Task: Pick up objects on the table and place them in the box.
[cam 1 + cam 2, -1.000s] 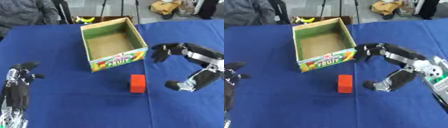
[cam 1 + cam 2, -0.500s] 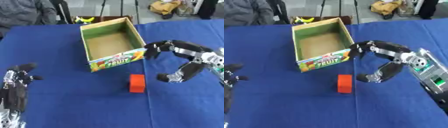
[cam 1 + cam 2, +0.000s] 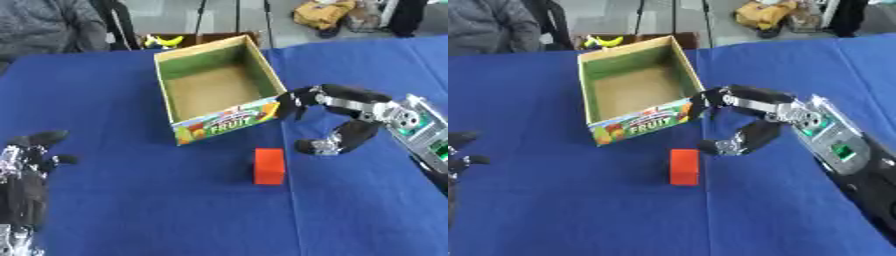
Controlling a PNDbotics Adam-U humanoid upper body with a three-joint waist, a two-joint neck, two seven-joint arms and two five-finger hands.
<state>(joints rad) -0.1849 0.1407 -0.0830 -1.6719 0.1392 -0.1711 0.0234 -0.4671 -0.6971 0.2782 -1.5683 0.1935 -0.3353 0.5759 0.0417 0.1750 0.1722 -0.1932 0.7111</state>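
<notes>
Blue cloth covers the table [image 3: 131, 200] from edge to edge, with dark stands and a yellow bag beyond its far edge. Toward the far side, about mid-width, sits an open cardboard box [image 3: 219, 85] with green inner walls, a bare brown floor and the word FRUIT printed on its near wall; nothing lies inside it. A red block [image 3: 269, 165] stands upright on the cloth nearer the front edge, just in front of the box's near right corner and apart from it. The right hand [image 3: 754, 117] reaches in from the right edge, its fingers and thumb spread wide in an arc that holds nothing: the upper fingertips are close by the box's near right corner, and the lower tip hangs just right of the block without touching it. The left hand [image 3: 26, 165] rests at the near left corner, fingers relaxed and pointing right.
</notes>
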